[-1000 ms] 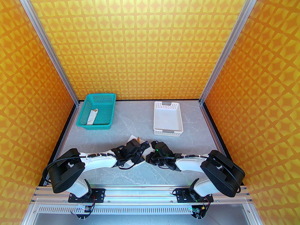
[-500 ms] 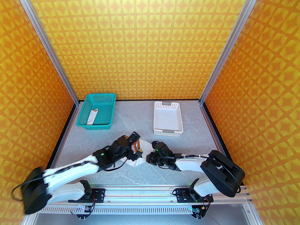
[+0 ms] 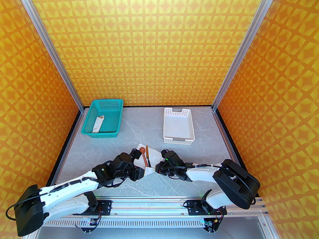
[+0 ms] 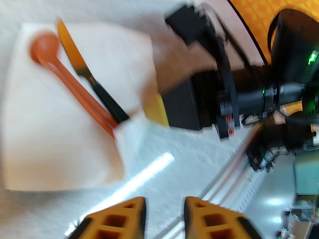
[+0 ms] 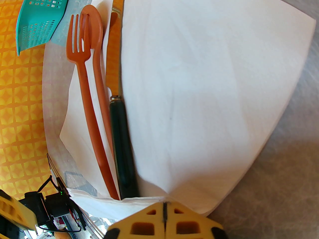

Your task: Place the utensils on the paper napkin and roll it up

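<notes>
Lying on thin white square paper napkin (image 5: 199, 96): orange fork (image 5: 83, 83), reddish-brown round-bowled spoon (image 5: 98, 88), orange-bladed dark-handled knife (image 5: 119, 133) — napkin mid grey marbled table (image 3: 139, 133). Right gripper (image 5: 164, 208) pinched on napkin edge, fold raised beside knife; left gripper (image 4: 164, 215) empty — fingers slightly parted, near napkin corner.

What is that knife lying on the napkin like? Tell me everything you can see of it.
The knife is slim, with a flat orange blade, a thin silvery collar and a dark, glossy handle. It lies flat on the paper napkin, blade pointing away from the arms. The reddish-brown spoon lies close alongside, seeming to touch it near the handle ends. On the other side a folded-over flap of napkin runs along its edge, and the handle's end is tucked under a raised fold.
</notes>
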`<action>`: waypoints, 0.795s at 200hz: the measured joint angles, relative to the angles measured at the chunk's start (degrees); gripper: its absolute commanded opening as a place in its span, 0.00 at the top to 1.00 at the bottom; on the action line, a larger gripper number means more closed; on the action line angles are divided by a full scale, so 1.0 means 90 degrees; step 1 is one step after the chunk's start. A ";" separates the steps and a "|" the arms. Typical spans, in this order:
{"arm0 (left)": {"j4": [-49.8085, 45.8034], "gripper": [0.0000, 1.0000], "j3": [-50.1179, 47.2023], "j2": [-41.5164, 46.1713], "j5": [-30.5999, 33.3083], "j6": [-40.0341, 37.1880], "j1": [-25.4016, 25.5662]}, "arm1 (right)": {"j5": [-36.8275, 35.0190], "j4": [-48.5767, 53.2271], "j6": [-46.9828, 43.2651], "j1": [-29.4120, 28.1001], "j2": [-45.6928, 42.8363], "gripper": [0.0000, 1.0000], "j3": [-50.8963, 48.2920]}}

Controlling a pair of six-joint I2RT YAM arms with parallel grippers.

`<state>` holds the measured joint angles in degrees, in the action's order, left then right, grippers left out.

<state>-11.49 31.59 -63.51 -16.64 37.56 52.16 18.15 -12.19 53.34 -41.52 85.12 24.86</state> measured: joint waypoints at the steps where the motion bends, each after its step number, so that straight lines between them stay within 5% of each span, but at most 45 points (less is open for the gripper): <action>1: 0.0007 0.88 0.0000 -0.0015 -0.0017 -0.0005 0.0000 | 0.0000 0.0000 -0.0002 0.0000 0.0000 0.95 0.0000; 87: 0.0879 0.98 0.0002 -0.1836 -0.0515 0.0102 0.0000 | -0.0017 0.0138 -0.0027 0.0000 0.0000 0.95 0.0068; 159: 0.0925 0.98 0.0131 -0.2203 -0.0359 -0.0255 -0.0121 | -0.0022 0.0262 -0.0121 0.0000 0.0000 0.95 0.0126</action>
<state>-3.16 32.77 -83.33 -19.88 35.27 51.07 17.96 -9.82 52.25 -41.52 85.12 26.00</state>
